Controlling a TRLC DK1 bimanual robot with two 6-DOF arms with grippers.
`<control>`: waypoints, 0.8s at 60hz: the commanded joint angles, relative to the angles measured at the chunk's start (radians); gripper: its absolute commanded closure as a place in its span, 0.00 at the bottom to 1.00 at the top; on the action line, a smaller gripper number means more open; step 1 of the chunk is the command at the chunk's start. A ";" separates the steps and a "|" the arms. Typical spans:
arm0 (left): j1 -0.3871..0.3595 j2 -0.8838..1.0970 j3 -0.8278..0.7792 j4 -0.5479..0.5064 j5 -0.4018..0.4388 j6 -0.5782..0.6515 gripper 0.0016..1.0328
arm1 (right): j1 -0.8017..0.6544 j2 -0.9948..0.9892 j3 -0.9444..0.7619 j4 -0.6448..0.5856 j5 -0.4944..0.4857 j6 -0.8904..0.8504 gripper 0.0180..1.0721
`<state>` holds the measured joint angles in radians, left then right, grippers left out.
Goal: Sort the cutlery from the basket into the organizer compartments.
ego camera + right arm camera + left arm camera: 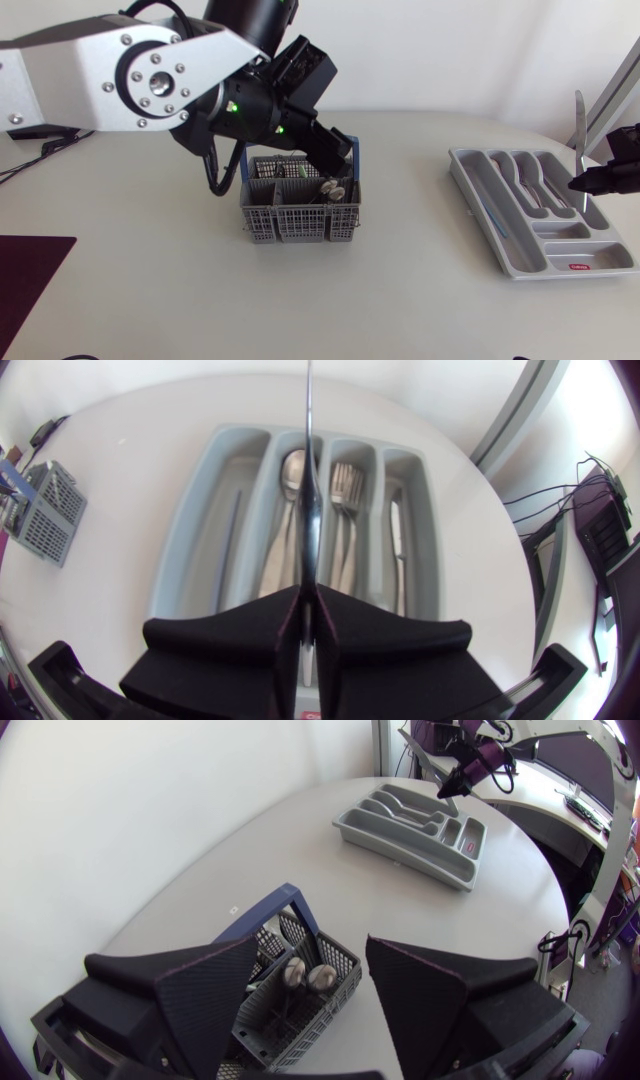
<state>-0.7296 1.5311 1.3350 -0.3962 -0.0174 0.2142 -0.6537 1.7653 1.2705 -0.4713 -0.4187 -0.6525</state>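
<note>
The grey cutlery basket [285, 225] with a blue handle [350, 150] stands mid-table, two rounded cutlery ends [333, 188] sticking up in it. My left gripper [335, 168] hovers over its right rear corner, open. In the left wrist view the basket [300, 1020] and those ends [308, 977] lie between the spread fingers of the left gripper [312, 948], untouched. My right gripper [583, 183] is shut on a table knife [578, 125] held upright over the grey organizer [480, 205]. In the right wrist view the knife [308, 460] points out from the right gripper [308, 592] above the organizer [195, 490], which holds spoons [290, 470] and forks [345, 485].
A dark maroon mat [25, 275] lies at the table's front left corner. Bare white tabletop [410, 230] separates basket and organizer. A thin bluish stick [497, 215] lies in the organizer's leftmost long slot.
</note>
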 commanded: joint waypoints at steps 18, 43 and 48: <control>0.002 -0.045 -0.088 -0.021 -0.067 0.070 0.28 | -0.055 0.287 0.225 0.059 0.158 -0.033 0.94; 0.021 -0.123 -0.166 -0.047 -0.087 0.099 0.28 | -0.038 0.456 0.343 0.037 0.250 -0.018 0.93; 0.027 -0.132 -0.177 -0.049 -0.088 0.103 0.28 | -0.029 0.479 0.360 0.022 0.250 -0.009 0.91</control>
<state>-0.7136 1.4223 1.1877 -0.4309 -0.0925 0.2928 -0.6968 2.2002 1.6009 -0.4305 -0.1768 -0.6659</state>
